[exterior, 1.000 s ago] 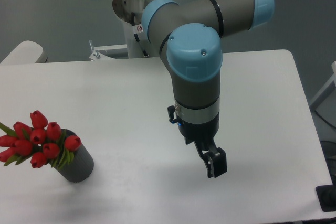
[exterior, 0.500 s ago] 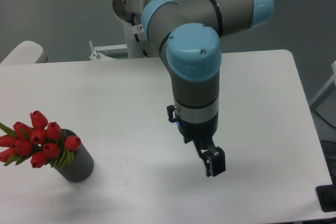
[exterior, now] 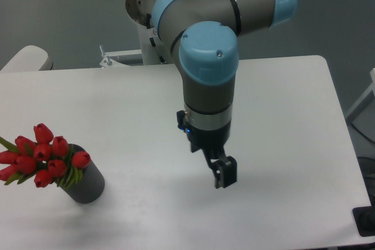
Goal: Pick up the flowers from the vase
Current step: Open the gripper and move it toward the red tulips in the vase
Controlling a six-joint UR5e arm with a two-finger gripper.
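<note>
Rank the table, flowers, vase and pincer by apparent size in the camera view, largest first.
1. table
2. flowers
3. vase
4. pincer, though nearer the camera, so unsure against the vase.

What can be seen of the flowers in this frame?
The flowers are a small bunch of red tulip buds, closed, with green leaves showing beneath them. They look artificial. The bunch stands in the dark grey vase near the table's front left corner and leans left, over the table top. Only the vase touches it; the hand is well off to the right.
</note>
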